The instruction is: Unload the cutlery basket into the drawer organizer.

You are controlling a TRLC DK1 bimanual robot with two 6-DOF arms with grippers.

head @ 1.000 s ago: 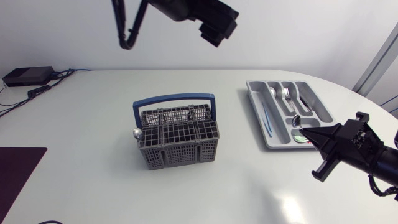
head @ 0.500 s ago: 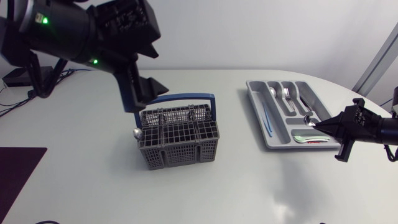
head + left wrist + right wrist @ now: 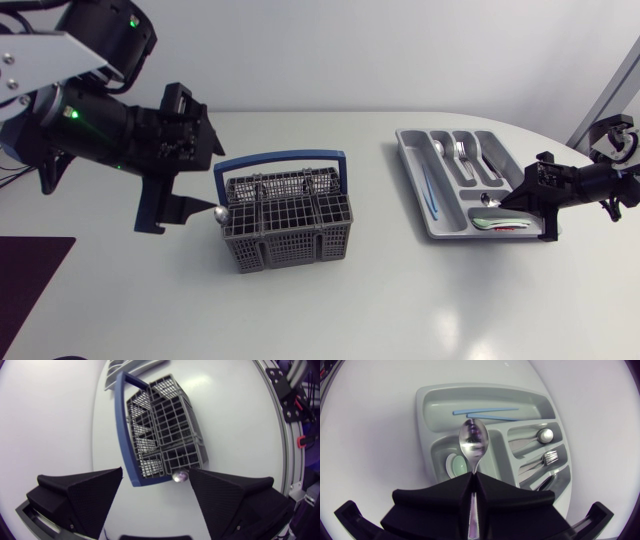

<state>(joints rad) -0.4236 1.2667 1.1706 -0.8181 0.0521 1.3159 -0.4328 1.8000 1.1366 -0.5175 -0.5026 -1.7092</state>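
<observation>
The spoon's (image 3: 473, 445) handle is hidden inside the right gripper (image 3: 474, 476), whose 2 matte wedge fingers are clamped on it. Its shiny oval bowl juts ahead over the grey plastic drawer organizer (image 3: 422, 405). The left gripper (image 3: 155, 491) gapes wide and holds nothing, with the blue-handled mesh cutlery basket (image 3: 165, 425) just ahead.

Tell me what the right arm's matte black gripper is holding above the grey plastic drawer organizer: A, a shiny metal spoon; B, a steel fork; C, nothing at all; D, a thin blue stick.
A. In the right wrist view the matte black right gripper is shut on the handle of a shiny metal spoon, whose bowl points out over the grey plastic drawer organizer.
</observation>
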